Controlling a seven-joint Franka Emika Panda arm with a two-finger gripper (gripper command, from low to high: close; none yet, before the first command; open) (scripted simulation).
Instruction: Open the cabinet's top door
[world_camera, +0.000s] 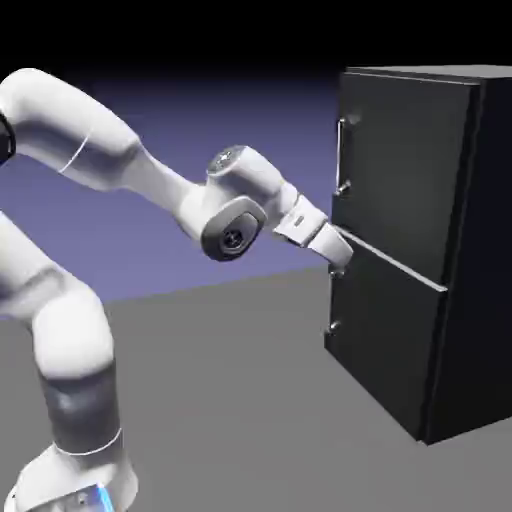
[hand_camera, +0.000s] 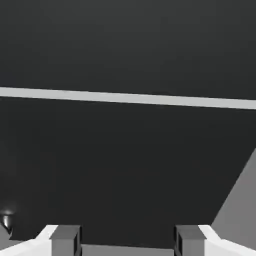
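Grey floor (world_camera: 220, 400) spread beneath the cabinet (world_camera: 385, 330); your jaws (hand_camera: 128, 242) stood apart, holding nothing, near its lower half, while the top door (world_camera: 405, 170) and its upright handle (world_camera: 341, 155) lay above them.

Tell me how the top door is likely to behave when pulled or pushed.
The top door looks like a flat, rigid panel, so it should move stiffly in one piece. Its handle, upright along one edge, suggests it swings, hinged opposite. The handle's shiny bar looks smooth and may be slippery to grip.
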